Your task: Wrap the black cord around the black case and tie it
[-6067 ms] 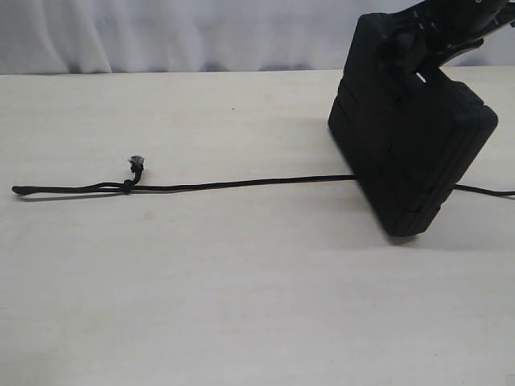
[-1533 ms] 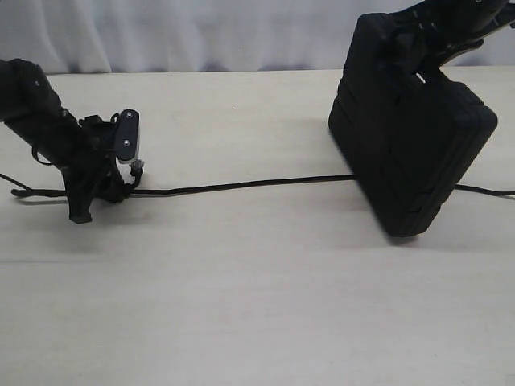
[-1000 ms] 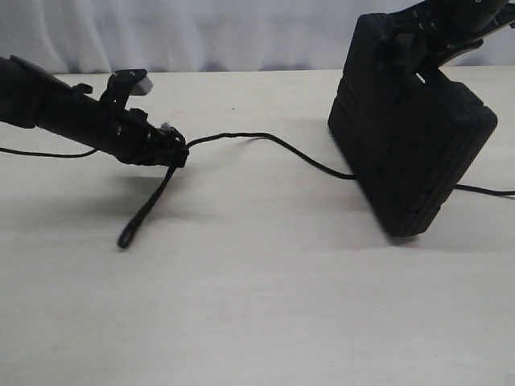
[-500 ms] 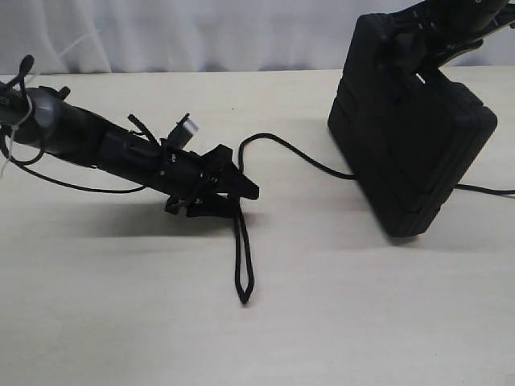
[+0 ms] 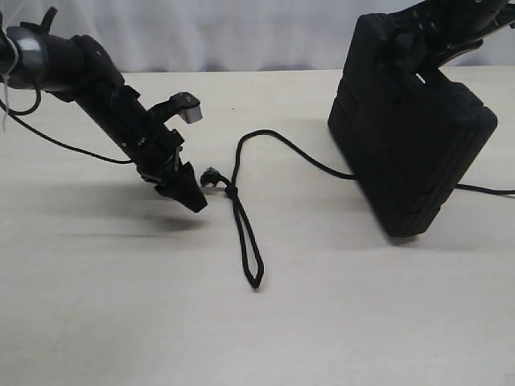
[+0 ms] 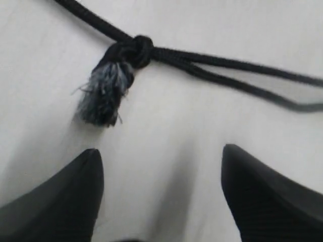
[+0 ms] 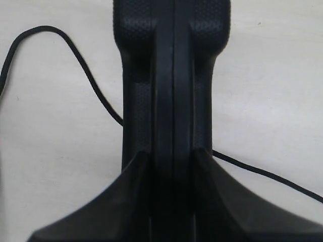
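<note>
- My left pincer (image 5: pixel 188 199) hangs just above the table (image 5: pixel 121 322) in the left-middle of the outside view, jaws wide apart with nothing between them
- The cord (image 5: pixel 256 282) lies on the table; its frayed knot (image 6: pixel 133 50) sits just right of the pincer's tips, close but not touching
- From the knot the loop runs down the frame, its long axis nearly top to bottom and leaning a little right; the other way the cord arcs up and over to the foot of the case (image 5: pixel 410 145)
- The case stands tilted on its lower edge in the upper right, my right pincer (image 7: pixel 171 156) clamped on its top rim; the cord meets it on the left and shows again at the right frame edge, so I judge it runs underneath
- The left arm is much the nearer to the knot, and the right one is busy holding
- I see bare table all round the loop and between knot and case, so there is room to carry the end over; the table's far edge runs behind the case
</note>
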